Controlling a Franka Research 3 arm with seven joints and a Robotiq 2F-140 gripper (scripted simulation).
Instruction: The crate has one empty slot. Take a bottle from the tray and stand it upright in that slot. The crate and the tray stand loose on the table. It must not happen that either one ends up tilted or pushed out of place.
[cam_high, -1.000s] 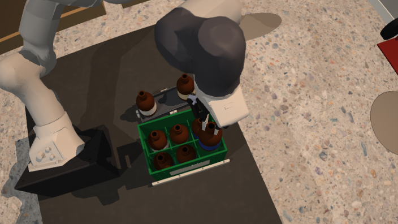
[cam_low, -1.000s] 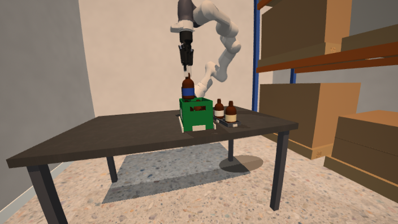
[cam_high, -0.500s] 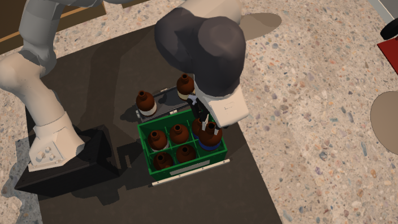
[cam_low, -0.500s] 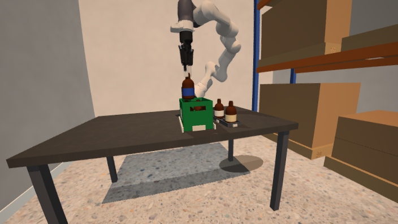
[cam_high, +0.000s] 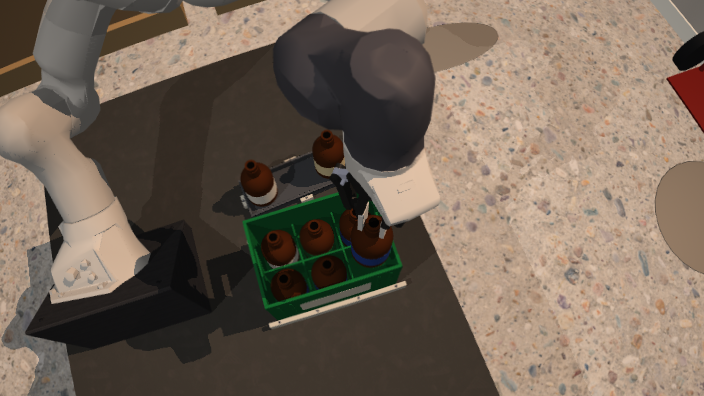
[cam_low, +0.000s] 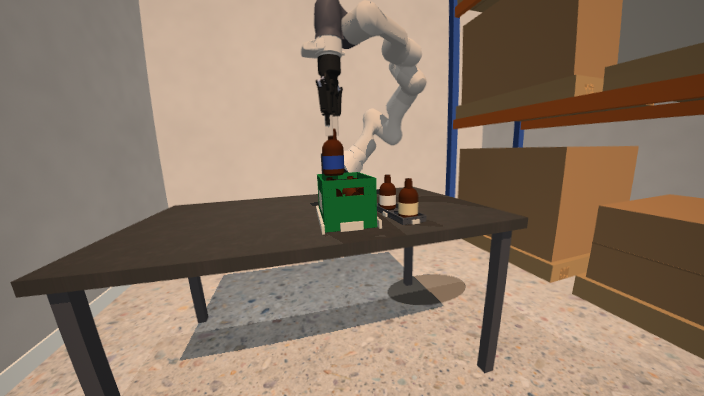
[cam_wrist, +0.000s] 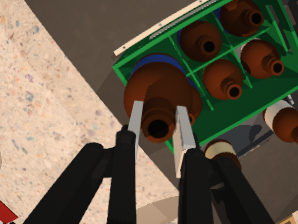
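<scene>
My gripper (cam_high: 373, 223) (cam_low: 331, 127) (cam_wrist: 158, 117) is shut on the neck of a brown bottle with a blue label (cam_high: 371, 242) (cam_low: 333, 152) (cam_wrist: 155, 90). The bottle hangs upright, its base about level with or just above the rim of the green crate (cam_high: 280, 220) (cam_low: 350, 212) (cam_wrist: 240, 109), over the front right corner slot in the top view. The bottle hides the inside of that slot. Several brown bottles stand in the other slots. The dark tray (cam_high: 305, 175) (cam_wrist: 245, 132) holds a white-labelled bottle (cam_high: 257, 181) (cam_low: 387, 195) and a cream-labelled bottle (cam_high: 326, 148) (cam_low: 408, 199).
A brown bottle (cam_high: 347, 225) stands in the crate directly behind the held one, partly hidden by it in the top view. A pale strip (cam_high: 338, 305) runs along the crate's front. The tray stands close behind the crate. The table's edge (cam_high: 465, 320) lies to the right.
</scene>
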